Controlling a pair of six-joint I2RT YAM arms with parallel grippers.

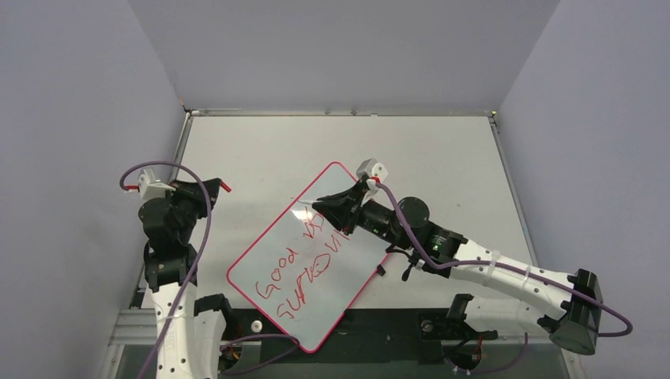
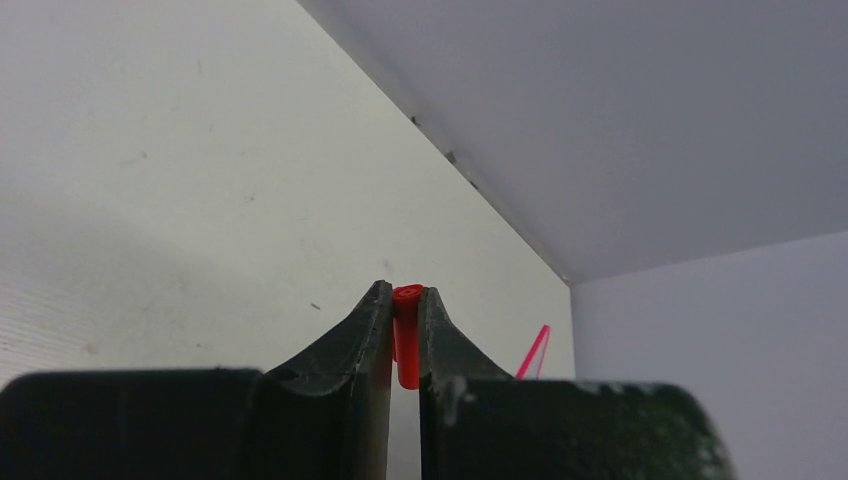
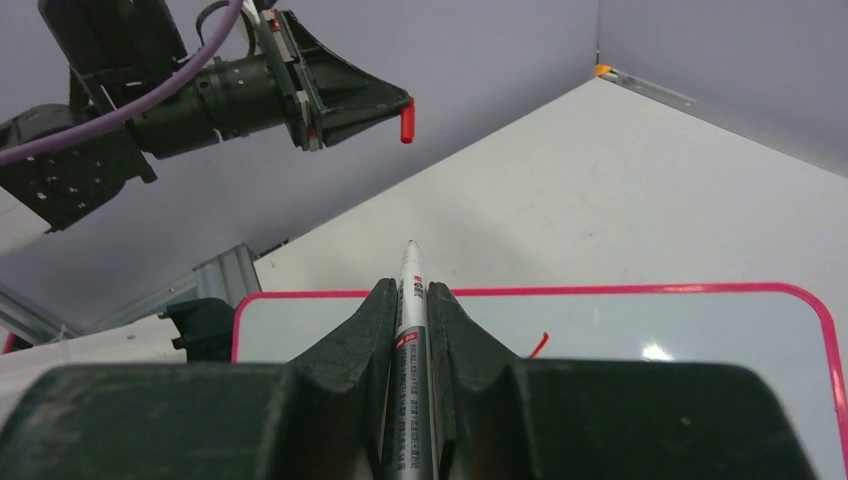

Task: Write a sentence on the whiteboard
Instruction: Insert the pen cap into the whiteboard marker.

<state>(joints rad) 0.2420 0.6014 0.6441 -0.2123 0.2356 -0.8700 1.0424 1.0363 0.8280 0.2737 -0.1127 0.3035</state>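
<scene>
Top external: right gripper (image 1: 318, 204) seemingly above far corner of whiteboard (image 1: 332, 300).

Light even and diffuse from overhead, moderately bright, with a cool violet cast on the walls. Shadows soft: faint grey gradient on the tabletop (image 2: 120, 300), lower left of left wrist view. One small specular spot on the glossy whiteboard (image 3: 700, 340), right of centre in right wrist view. Bottom-edge foreground is dark and out of focus in both wrist views. Top view sharp.
</scene>
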